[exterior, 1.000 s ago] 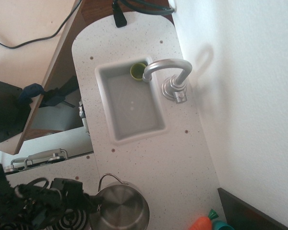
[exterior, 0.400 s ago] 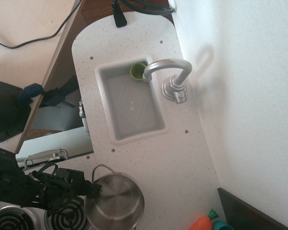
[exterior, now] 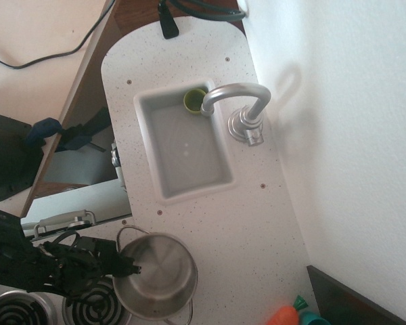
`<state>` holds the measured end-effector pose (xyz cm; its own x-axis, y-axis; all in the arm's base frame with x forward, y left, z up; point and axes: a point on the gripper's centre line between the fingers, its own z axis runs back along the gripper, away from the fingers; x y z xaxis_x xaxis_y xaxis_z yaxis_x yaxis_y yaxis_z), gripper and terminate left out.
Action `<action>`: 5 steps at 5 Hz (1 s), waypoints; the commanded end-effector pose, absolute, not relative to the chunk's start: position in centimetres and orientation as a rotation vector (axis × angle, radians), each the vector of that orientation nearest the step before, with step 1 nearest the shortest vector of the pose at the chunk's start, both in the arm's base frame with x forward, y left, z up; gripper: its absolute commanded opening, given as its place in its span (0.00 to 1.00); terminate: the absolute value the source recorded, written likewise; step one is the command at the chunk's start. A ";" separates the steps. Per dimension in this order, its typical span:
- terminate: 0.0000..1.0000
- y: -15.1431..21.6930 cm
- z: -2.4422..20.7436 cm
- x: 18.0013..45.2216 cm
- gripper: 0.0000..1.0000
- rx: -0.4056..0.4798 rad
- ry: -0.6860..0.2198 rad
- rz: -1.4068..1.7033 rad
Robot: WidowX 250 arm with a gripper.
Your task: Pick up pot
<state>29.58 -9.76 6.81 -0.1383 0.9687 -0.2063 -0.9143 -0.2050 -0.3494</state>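
Observation:
The pot (exterior: 157, 276) is a round shiny steel pot with a thin wire loop handle at its upper left. It appears lifted and tilted over the counter's front left, near the stove. My black gripper (exterior: 126, 267) comes in from the left and is shut on the pot's left rim.
A white sink (exterior: 184, 145) sits mid-counter with a yellow-green cup (exterior: 193, 101) in its far corner under the curved silver faucet (exterior: 238, 103). Stove coils (exterior: 88, 309) lie at the lower left. An orange and teal toy (exterior: 294, 315) lies at the bottom right by the wall.
The pot has moved left and up in the image with my gripper on its rim, and looks larger and more tilted. The arm has shifted a little with it.

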 end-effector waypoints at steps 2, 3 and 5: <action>0.00 -10.1 7.4 29.4 1.00 -0.459 -0.178 1.693; 0.00 -10.5 8.3 29.6 1.00 -0.475 -0.257 1.616; 0.00 -12.0 13.9 29.3 0.00 -0.603 -0.452 1.425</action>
